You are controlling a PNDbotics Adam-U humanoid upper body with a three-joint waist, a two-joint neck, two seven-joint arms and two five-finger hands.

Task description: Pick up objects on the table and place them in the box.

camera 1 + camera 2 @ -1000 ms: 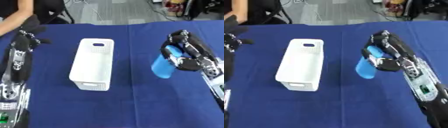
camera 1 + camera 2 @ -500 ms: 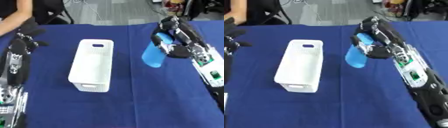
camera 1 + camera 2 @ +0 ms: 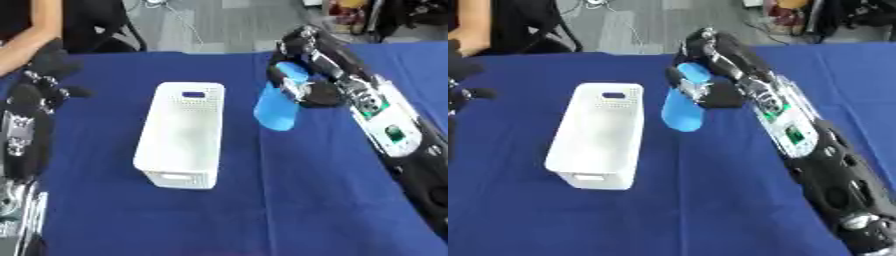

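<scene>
Blue cloth (image 3: 289, 200) covers the table, and on it a white box (image 3: 182, 135) stands with its long side running away from the robot, its open top showing an empty inside. The box has perforated walls and a slot handle at each short end.

The right hand (image 3: 308, 82) comes in from the lower right and is held above the cloth, just to the right of the box's far end. Its fingers (image 3: 293, 42) are curled round the upper part of a blue cup (image 3: 278, 107), with the thumb pressing the cup's near side, so the top of the cup sits inside the grasp and is partly hidden by the hand. The lower, rounded body of the cup hangs free below the fingers, tilted so its bottom end points down and toward the box. The cup is off the table and near the box's right wall but apart from it; it is not over the opening.

The left hand (image 3: 45, 75) shows at the left edge, near the table's far left corner and well apart from the box. Its fingers are relaxed and spread, holding nothing.

The right forearm (image 3: 785, 125), black with silver parts and a green patch, stretches from the lower right up to the hand.
</scene>
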